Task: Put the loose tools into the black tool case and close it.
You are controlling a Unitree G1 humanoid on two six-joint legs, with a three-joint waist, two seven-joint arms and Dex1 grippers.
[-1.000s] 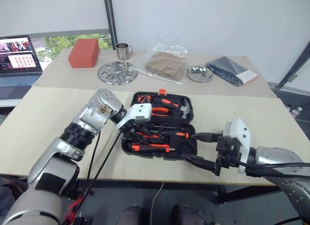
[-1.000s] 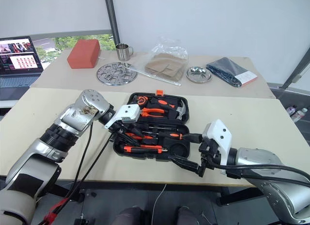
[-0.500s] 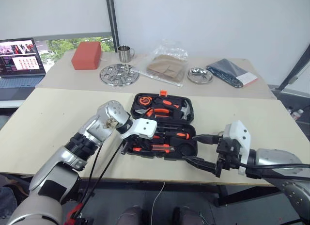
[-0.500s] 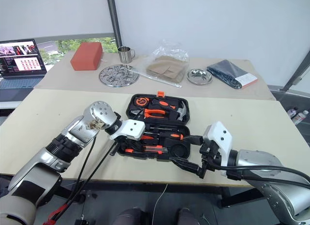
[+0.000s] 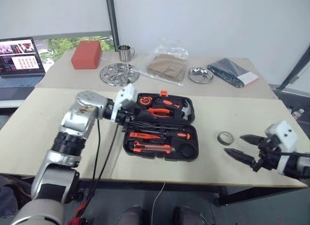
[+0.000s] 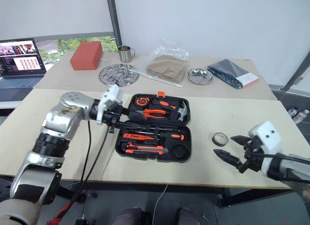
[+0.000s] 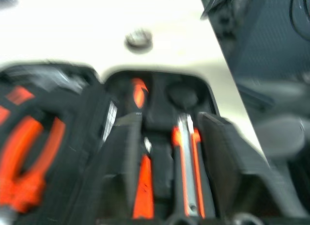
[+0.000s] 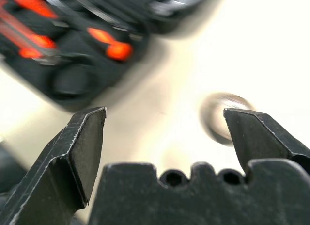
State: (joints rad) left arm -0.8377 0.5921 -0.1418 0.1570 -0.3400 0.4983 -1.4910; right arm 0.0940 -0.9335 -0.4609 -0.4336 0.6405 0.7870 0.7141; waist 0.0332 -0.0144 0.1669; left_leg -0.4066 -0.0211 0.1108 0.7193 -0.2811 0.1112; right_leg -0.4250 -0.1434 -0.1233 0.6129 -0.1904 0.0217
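The long pale wooden table (image 5: 43, 118) runs across the whole frame, with a second pale table (image 5: 72, 74) butted behind it in the upper half. At the centre of the head views lies the black moulded plastic tool case (image 5: 162, 125), open flat, its lid half toward the top of the frame and its base half toward the bottom. In the base half, two orange-and-black-handled screwdrivers (image 5: 160, 135) lie in their recesses, and below them an orange-black utility knife (image 5: 154, 148); a round recess at the lower right corner of the case stands bare.

The left gripper (image 5: 130, 119) hangs over the case's left edge, left of centre; from the wrist view its black fingers (image 7: 121, 176) stand parted, holding nothing. The right gripper (image 5: 240, 146) sits at the lower right of the frame above the table, its two pointed fingers (image 8: 80, 147) spread wide and bare.

The small grey-black tape roll (image 5: 225, 137) lies flat on the table right of the case, just beside the right gripper's fingertips, not touching them.
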